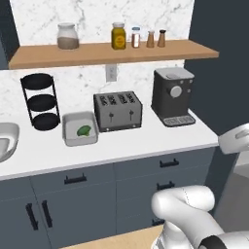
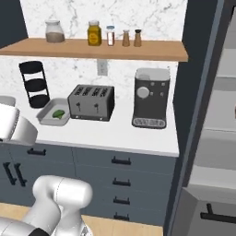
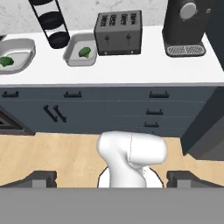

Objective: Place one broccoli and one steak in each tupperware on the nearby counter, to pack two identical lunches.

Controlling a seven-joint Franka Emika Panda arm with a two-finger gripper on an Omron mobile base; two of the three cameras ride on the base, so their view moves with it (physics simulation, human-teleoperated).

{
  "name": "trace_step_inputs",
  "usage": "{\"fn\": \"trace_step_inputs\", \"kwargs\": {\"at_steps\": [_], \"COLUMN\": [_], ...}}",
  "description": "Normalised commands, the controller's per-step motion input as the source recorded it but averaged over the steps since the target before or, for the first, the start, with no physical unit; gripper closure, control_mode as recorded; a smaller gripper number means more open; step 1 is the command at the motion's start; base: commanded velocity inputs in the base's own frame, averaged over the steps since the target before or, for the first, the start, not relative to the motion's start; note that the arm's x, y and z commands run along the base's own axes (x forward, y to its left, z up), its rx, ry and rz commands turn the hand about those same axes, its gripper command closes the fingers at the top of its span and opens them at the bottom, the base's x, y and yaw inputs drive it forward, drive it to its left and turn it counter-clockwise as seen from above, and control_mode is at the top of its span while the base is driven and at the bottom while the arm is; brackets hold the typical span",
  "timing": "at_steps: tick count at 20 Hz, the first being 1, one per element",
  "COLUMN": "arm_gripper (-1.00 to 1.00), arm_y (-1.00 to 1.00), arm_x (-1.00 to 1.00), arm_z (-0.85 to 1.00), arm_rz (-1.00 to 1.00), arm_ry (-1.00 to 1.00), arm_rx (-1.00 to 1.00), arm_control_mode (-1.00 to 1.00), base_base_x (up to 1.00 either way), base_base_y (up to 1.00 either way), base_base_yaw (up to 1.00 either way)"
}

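Gripper (image 3: 112, 177) wide open and empty, hanging over the wooden floor well back from the desk (image 3: 131, 68)
The smaller rectangular tupperware (image 1: 80, 129) sits between the black rack (image 1: 41, 101) and the toaster (image 1: 117, 110), one broccoli (image 1: 83, 130) inside; the larger oval tupperware (image 3: 15, 54) lies further left and also holds a broccoli (image 3: 5, 61)

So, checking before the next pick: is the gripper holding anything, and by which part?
Nothing; the two-finger gripper is open and empty above the wooden floor.
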Motion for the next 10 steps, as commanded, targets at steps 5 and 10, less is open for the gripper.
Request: {"fn": "trace_step_inputs", "kwargs": {"at_steps": [5, 10], "arm_gripper": [-1.0, -1.0], "arm_y": [0.0, 0.0], "arm_x": [0.0, 0.0], "arm_z": [0.0, 0.0], "arm_rz": [0.0, 0.0], "arm_ry": [0.0, 0.0], "arm_rx": [0.0, 0.0], "arm_control_mode": [1.0, 1.0], "base_base_x": [0.18, 0.22], "base_base_y": [-0.83, -0.76], "base_base_yaw": [0.11, 0.09]}}
